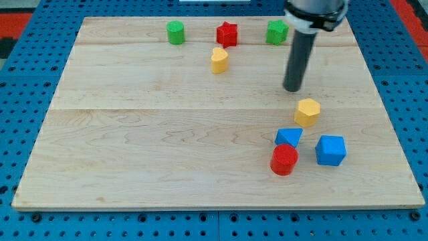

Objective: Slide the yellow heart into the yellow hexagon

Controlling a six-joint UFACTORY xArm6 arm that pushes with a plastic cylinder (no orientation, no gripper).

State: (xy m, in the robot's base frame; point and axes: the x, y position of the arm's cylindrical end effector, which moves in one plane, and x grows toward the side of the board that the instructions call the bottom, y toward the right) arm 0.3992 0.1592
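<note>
The yellow heart (219,59) lies near the view's top, just below and left of a red star (227,33). The yellow hexagon (307,112) lies right of centre. My tip (293,88) rests on the board just above and left of the yellow hexagon, well to the right of the yellow heart. The tip touches neither block.
A green cylinder (175,32) and a green block (277,31) lie along the top edge. Below the hexagon sit a blue triangular block (288,138), a red cylinder (284,160) and a blue cube (330,150). The wooden board (134,134) lies on a blue pegboard.
</note>
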